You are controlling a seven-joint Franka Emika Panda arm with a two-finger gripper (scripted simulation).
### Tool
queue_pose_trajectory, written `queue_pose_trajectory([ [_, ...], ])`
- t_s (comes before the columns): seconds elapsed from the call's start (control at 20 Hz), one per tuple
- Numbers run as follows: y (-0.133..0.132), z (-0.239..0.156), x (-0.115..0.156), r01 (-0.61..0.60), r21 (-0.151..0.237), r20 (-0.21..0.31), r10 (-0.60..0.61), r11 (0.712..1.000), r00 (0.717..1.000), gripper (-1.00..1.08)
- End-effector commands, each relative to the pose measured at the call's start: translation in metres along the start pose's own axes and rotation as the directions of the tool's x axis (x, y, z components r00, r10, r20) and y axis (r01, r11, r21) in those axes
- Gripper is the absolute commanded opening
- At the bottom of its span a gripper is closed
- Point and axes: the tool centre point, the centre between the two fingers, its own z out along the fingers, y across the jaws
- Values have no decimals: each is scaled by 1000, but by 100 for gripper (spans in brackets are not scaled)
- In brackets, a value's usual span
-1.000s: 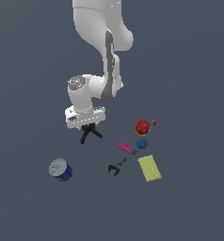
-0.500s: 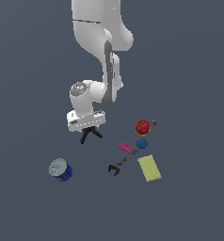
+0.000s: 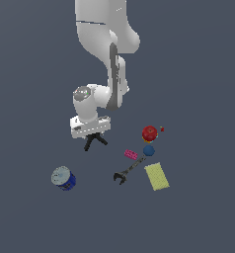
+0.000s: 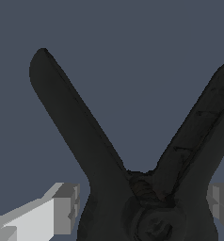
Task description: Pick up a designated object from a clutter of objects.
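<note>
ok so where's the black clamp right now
In the exterior view the black clamp sits left of centre, directly under the gripper, above the blue can.

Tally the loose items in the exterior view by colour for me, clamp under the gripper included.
Black: 1, the spring clamp
Dark grey: 1, the wrench
Blue: 2, the can and the blue ball
Red: 2, the red ball and a tiny red piece beside it
Pink: 1, the brick
Yellow: 1, the flat block
Total: 8
</note>
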Motion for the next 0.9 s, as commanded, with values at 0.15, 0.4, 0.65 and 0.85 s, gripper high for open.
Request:
queue_pose_trajectory([
  [0.15,-1,-2,1,0,0,0,0,1000,1000,-100],
  [0.4,-10,-15,11,0,0,0,0,1000,1000,-100],
  [0.65,-27,-40,27,0,0,0,0,1000,1000,-100],
  [0.85,-44,-67,46,0,0,1,0,1000,1000,-100],
])
